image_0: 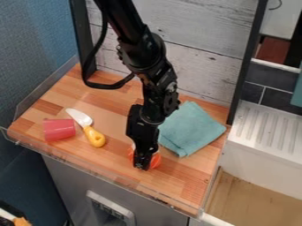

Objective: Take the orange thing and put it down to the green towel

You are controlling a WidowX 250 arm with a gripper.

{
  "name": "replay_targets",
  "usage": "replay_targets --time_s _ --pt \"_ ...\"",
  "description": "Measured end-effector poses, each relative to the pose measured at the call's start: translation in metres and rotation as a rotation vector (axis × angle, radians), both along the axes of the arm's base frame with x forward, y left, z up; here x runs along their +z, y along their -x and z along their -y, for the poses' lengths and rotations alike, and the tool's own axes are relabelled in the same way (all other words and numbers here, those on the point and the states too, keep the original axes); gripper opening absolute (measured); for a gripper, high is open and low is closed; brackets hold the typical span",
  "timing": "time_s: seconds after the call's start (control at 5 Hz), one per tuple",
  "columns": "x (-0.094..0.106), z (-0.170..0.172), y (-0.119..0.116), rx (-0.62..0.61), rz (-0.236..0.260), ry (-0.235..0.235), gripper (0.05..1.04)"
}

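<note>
Your claw (141,167) is low over the tabletop (183,190), a little below the centre of the frame, arm hanging down from the top edge. Orange thing (156,161) right at it, orange edges showing to either side of the black; the middle is hidden from you. Can't tell whether the claw is open, closed or gripping; contact and any lift off the wood can't be told from this angle either. Green towel (191,129), more blue-green to the eye, lies folded to the right of the arm and a bit higher in the frame, near the back wall (194,66). Orange thing is near it, on its lower-left side, not on it. Progress, as you can judge it: reach looks done, grasp unconfirmed, carry and set-down both left. Call it the pick-up stage. Next for you: make sure of the hold, raise enough to clear the towel's folds, shift toward the upper right, lower, let go. Watch for a drag that rucks the cloth. Left of frame, out of your route: red cup (59,129) on its side, knife (94,137) with yellow handle just beside it.
</note>
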State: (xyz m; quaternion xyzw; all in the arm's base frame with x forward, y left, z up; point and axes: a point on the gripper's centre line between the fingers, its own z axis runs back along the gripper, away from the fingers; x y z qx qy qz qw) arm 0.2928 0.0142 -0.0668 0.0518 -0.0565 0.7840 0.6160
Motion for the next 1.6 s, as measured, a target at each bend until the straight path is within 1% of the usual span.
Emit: replay_targets --time_s 0.2,0.4,0.6,0.8,1.0,1.2,1.4,1.6 --pt "0.001 0.002 -0.004 -0.031 0.003 0.016 0.706" --pt "-0.003 -0.002 0.002 -0.048 -0.011 -0.005 0.982" --pt "-0.001 -0.004 0.006 -0.047 -0.021 -0.011 1.011" --pt "0.014 -0.011 0.003 -0.030 0.005 -0.015 1.004" --pt "0.041 -0.013 0.002 -0.024 0.074 -0.028 1.000" --pt "0.059 -0.013 0.000 -0.054 0.115 -0.031 1.000" --pt "0.069 -0.015 0.003 -0.102 0.095 -0.044 1.000" --pt "0.069 -0.015 0.002 -0.108 0.096 -0.044 1.000"
